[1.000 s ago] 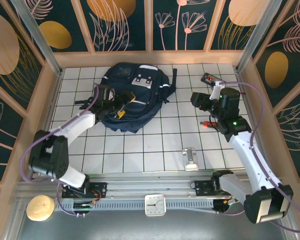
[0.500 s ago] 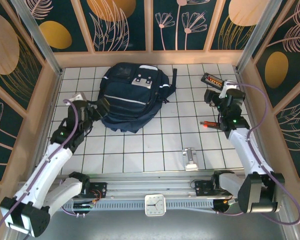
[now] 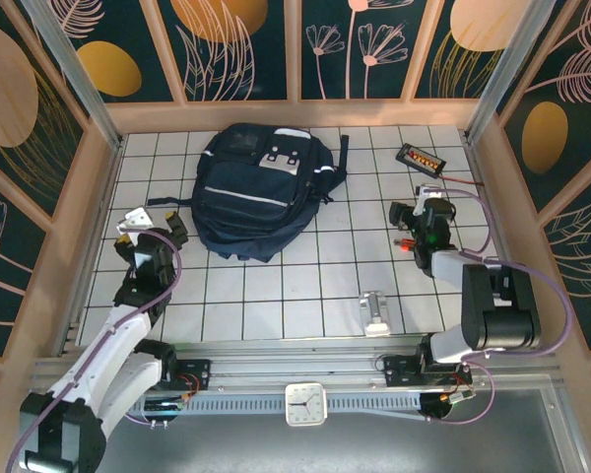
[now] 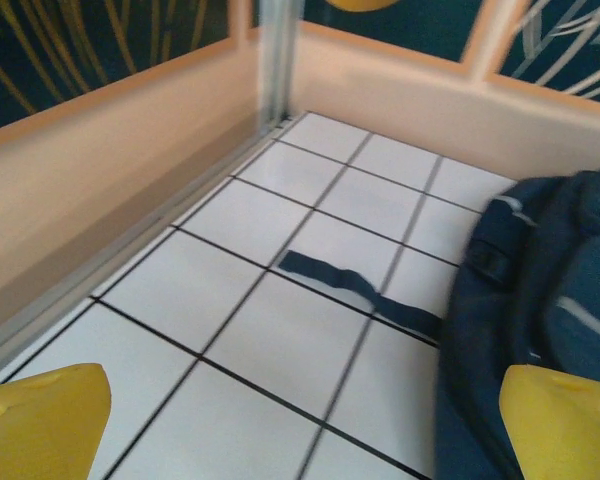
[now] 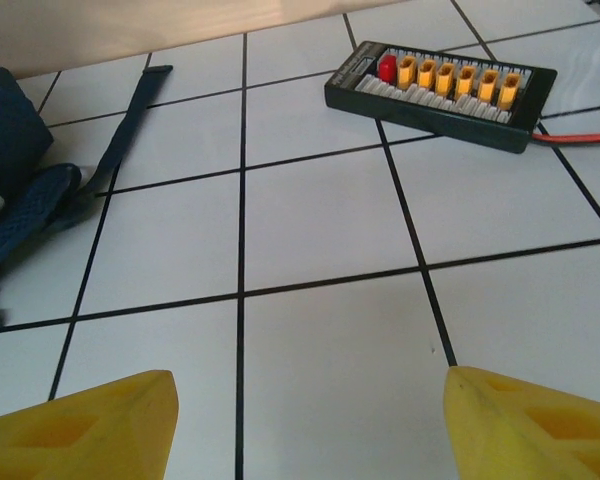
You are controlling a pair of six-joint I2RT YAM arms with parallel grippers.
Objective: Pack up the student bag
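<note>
A: Ahead of the left gripper (image 4: 300,430) and to its right, what is there?

B: The student bag (image 4: 550,300), lying on the white tiled table (image 4: 230,350). One dark strap (image 4: 360,290) runs out from it across the tiles, straight ahead of the gripper. The fingers stand wide apart, with nothing between them.

A: And the right gripper (image 5: 305,420)?

B: Its fingers are apart too and hold nothing. Ahead and to its right lies a black board (image 5: 440,95) with yellow plugs, with a red wire (image 5: 580,140) at its end. The bag is to its left. Close behind this gripper is a small red thing (image 3: 406,243), perhaps a pen; it is too small to tell.
</note>
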